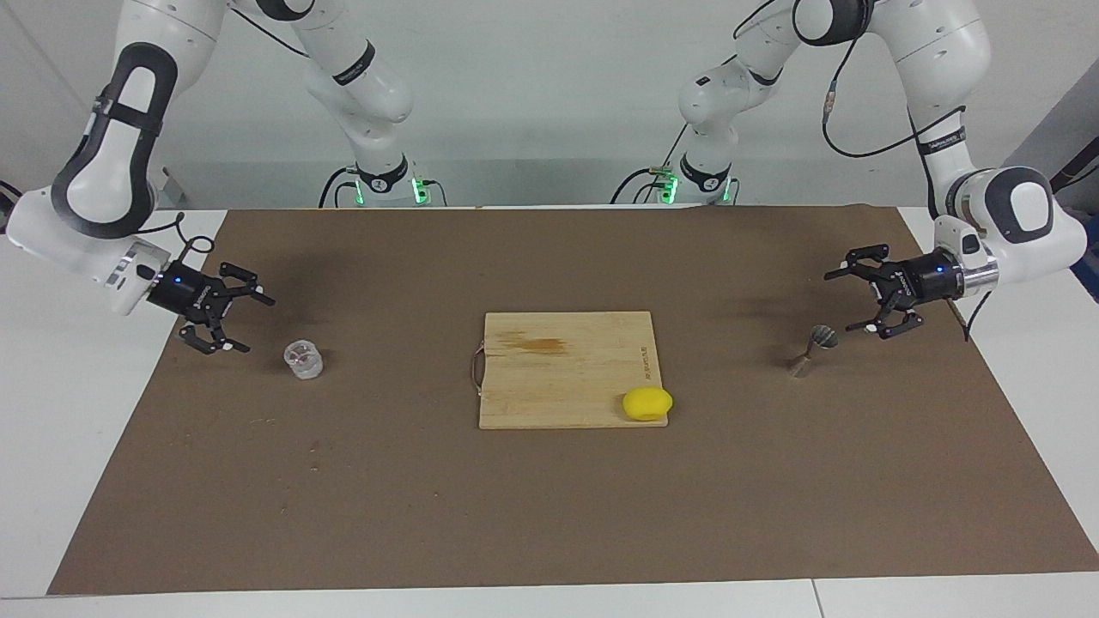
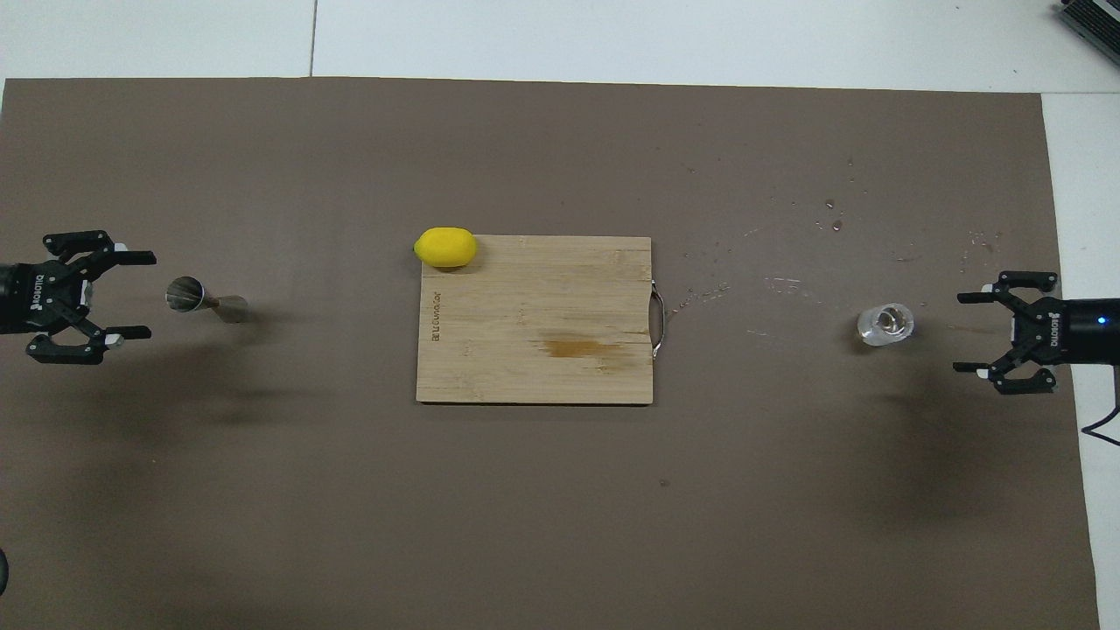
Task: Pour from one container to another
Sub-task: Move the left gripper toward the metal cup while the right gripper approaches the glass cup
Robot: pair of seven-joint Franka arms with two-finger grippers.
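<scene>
Cup (image 1: 304,360): looking small, thick-walled and rigid, probably light for its size; the glass is likely slippery and would chip if dropped, so I judge a firm squeeze across the side wall, about mid-height, to be the safest hold.
Cup place: standing upright on the brown mat (image 1: 549,515), just beside the right gripper (image 1: 233,324) and a little lower than it, apart from its fingertips, toward the right arm's end of the table.
Right gripper: hanging with its jaws spread wide, holding nothing, pointing toward the cup.
Jigger (image 1: 812,350): thin metal, stiff, light, easy to tip; the narrow waist is looking like the surest place to pinch.
Jigger place: standing upright on the mat just beside the left gripper (image 1: 870,301), below its fingertips, not touching them.
Left gripper: gaping wide and empty, facing the jigger.
Between them: board (image 1: 567,369) with a lemon (image 1: 647,403) at its corner, well apart from both grippers.
</scene>
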